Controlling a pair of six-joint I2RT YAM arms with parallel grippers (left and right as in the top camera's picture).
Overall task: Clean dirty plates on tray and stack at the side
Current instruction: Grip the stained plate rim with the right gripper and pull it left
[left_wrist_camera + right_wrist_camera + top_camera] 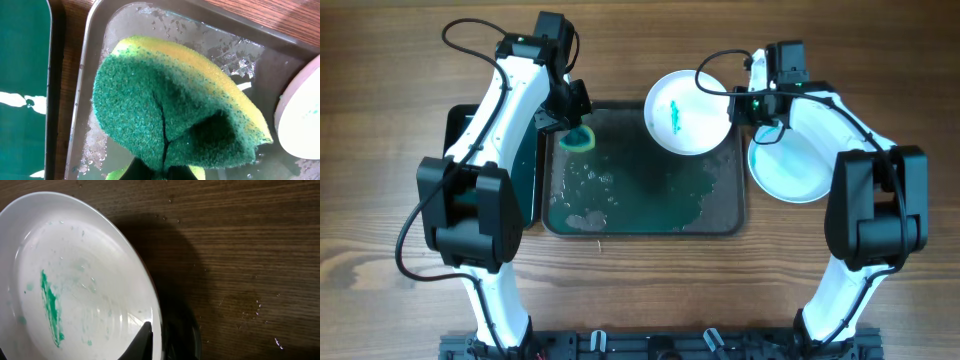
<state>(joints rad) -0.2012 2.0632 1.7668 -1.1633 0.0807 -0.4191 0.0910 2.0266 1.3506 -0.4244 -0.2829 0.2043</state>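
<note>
Teal-smeared white plate [688, 112] is held over the far right corner of the wet grey tray [720, 218], its right rim pinched by the right gripper [738, 103]. Left of the plate, the nearer left gripper [575, 124] clamps a folded sponge [582, 138]. A pale blue plate [790, 170] lies right of the tray.

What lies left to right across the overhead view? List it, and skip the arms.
narrow black tray → sponge → white plate with the teal smear → pale plate. The large grey tray spans beneath the middle two, so it has no single place in the order.
</note>
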